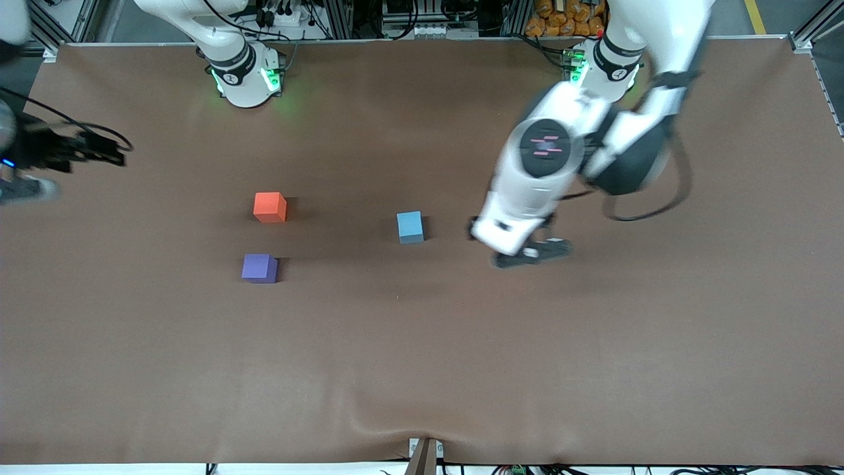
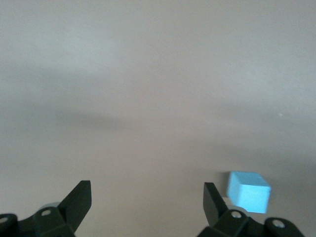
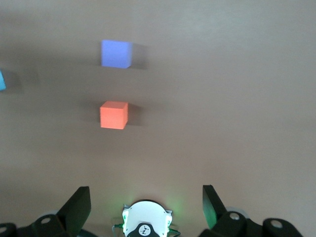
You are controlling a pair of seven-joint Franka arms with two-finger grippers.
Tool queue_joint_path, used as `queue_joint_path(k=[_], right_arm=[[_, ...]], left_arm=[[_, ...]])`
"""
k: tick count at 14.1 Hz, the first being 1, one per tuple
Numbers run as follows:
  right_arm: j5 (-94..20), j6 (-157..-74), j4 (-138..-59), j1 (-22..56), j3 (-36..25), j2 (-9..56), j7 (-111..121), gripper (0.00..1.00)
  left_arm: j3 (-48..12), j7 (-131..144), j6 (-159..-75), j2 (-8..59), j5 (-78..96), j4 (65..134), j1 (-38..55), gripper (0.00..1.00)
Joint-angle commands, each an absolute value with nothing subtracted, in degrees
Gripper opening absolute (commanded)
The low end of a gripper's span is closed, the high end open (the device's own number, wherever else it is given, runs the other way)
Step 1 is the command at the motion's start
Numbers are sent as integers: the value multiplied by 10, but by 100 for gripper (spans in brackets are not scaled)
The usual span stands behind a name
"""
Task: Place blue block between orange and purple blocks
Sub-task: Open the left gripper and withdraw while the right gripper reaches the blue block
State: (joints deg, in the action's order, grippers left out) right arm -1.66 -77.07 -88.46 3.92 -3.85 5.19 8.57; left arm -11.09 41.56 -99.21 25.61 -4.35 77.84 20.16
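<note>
The light blue block (image 1: 410, 227) sits on the brown table, toward the left arm's end from the other two cubes. The orange block (image 1: 270, 206) and the purple block (image 1: 259, 268) stand apart, the purple one nearer to the front camera. My left gripper (image 1: 533, 254) is open and empty, high over the table beside the blue block, on the side toward the left arm's end. In the left wrist view the blue block (image 2: 248, 191) lies outside the open gripper (image 2: 146, 197), next to one finger (image 2: 212, 200). My right gripper (image 1: 109, 152) is open, high at the right arm's end, moving.
The right wrist view shows the orange block (image 3: 114, 114), the purple block (image 3: 116, 53), a sliver of the blue block (image 3: 2, 80) and the right arm's base (image 3: 144, 222) between the open gripper (image 3: 146, 202). The table cover (image 1: 422, 369) wrinkles at its near edge.
</note>
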Motion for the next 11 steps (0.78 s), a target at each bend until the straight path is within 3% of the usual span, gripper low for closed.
queue_joint_path(k=[1,7,11], right_arm=[[-30,-784,-879,110,-40,58,79,100],[-141,-889,-882,166,-40,141,28,100],[-142,-967,-886,245,-40,179,-132,100]], left_arm=[[-120,328,-960,209,-43,800,117,100],[-114,128,-930,106,-41,872,2,100],[-35,11,-891,54,-41,899,28,100]])
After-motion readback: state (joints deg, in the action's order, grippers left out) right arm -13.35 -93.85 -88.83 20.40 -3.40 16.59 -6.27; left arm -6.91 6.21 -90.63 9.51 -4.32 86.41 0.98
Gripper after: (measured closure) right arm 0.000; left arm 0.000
